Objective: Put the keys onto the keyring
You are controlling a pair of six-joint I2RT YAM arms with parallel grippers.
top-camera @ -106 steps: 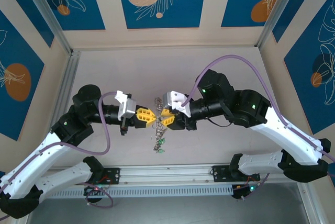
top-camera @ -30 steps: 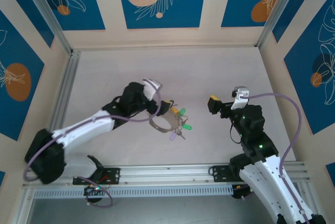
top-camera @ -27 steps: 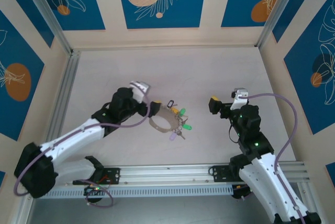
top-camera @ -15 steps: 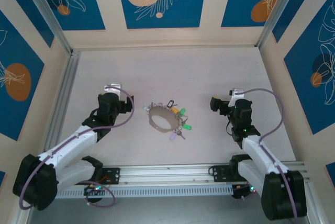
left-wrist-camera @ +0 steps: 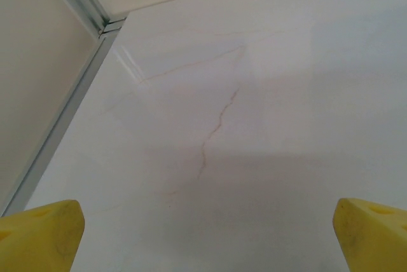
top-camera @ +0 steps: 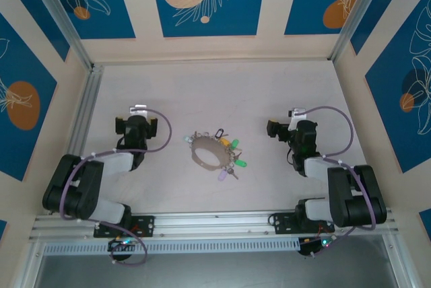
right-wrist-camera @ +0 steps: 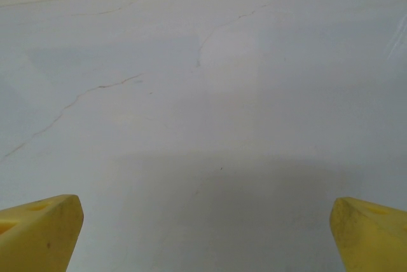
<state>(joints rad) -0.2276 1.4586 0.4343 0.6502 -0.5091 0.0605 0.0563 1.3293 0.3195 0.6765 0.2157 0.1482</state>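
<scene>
Both arms have pulled back to their own sides of the pale, veined tabletop (top-camera: 296, 86), leaving the large thin grey metal keyring (top-camera: 196, 155) lying flat at its centre, well apart from either. Seconds earlier the two pincers met over that spot with the hoop hanging between them, and a second ago the left one was still at its rim.

The small silver key with the dark-framed rectangular tag (top-camera: 218, 132) now rests against the hoop's far edge. It looks threaded on, though it is too small to be sure, so the job appears done.

The left gripper (left-wrist-camera: 203, 240) and right gripper (right-wrist-camera: 203, 237) each hang over bare table with yellow fingers spread wide and nothing between them.

The count is two arms, one hoop and one dark-tagged key. The cluster on the hoop's right side shows at least two green tags (top-camera: 234, 145) and one pale tag (top-camera: 221, 175) (its keys are too small to number).
</scene>
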